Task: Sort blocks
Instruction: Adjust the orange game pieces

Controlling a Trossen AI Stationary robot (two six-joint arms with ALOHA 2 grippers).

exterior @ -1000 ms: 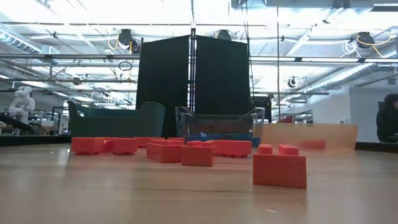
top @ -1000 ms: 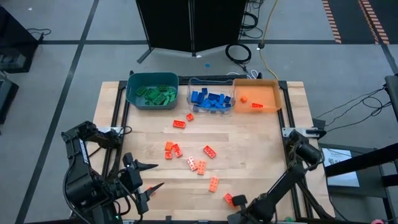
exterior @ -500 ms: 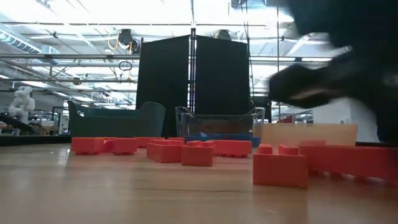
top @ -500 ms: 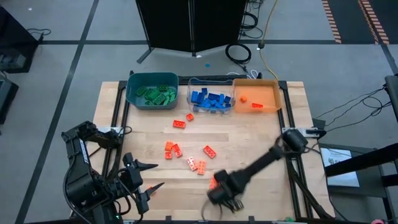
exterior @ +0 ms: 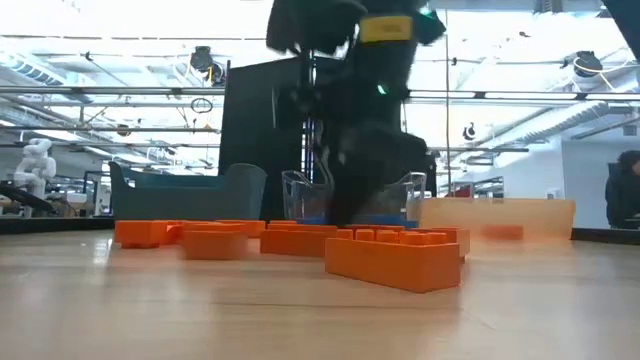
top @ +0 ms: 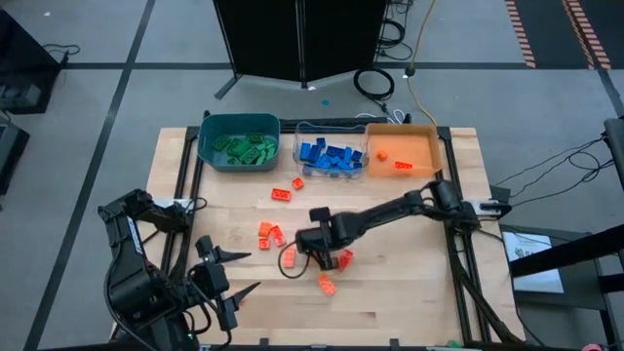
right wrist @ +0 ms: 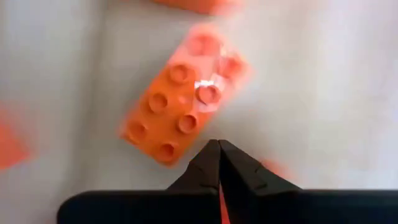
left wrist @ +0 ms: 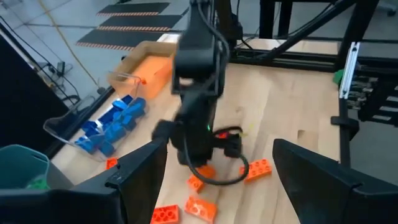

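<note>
Swung in fast from the near edge of the tabletop (top: 409, 292) to its middle, right into the loose orange blocks (top: 269, 232). Bumped a few on the way: one gone from the near edge, others pushed closer together, and a long one now lying nearer the low camera. Not bad for the sorting, just a little mess, with the loose pile still waiting and no new block in the orange bin (top: 434, 146). Already done, judging by the bins: green blocks (top: 244, 148) in the teal bin (top: 207, 136), blue blocks (top: 331, 156) in the clear bin (top: 298, 146), and only a couple of orange ones (top: 402, 166) put away. Down low now with the right claw (right wrist: 218, 149), tips pressed tight together, holding nothing, pointing at one orange block (right wrist: 183, 109) lying flat with its bumps up, just beside its edge; touching it or not, hard to tell. Must open up before any grab. Over by the near left corner, parked with the left claw (top: 242, 274), tips wide apart, empty, well away from every block.
</note>
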